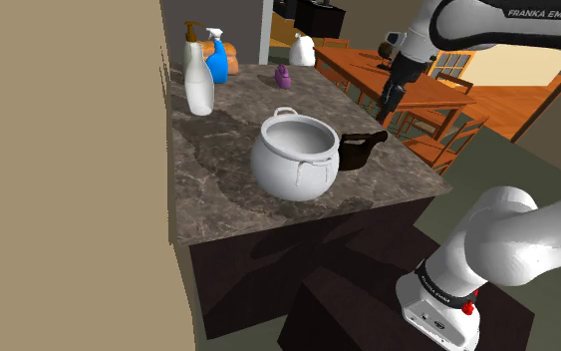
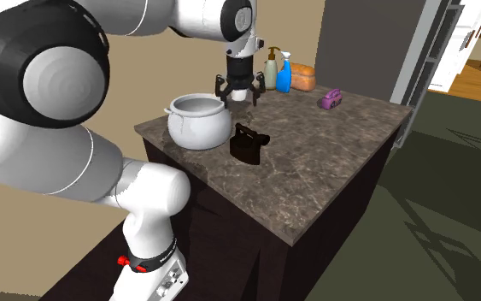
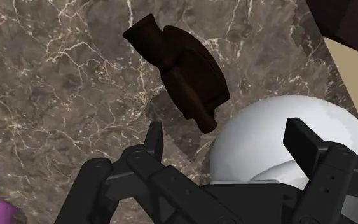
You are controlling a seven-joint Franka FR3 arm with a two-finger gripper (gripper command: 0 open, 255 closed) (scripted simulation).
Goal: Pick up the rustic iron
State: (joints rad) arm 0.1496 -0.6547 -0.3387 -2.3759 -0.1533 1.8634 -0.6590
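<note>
Marbled countertop (image 1: 223, 194) holds dark iron (image 1: 360, 151) beside white pot (image 1: 293, 158); wooden table (image 1: 364, 74) beyond.

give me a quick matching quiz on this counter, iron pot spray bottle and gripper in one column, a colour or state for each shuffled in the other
Column one:
1. iron
2. pot
3. spray bottle
4. gripper

Column two:
a. blue
b. open
c. dark brown
d. white

Pairs: 1-c, 2-d, 3-a, 4-b
</note>
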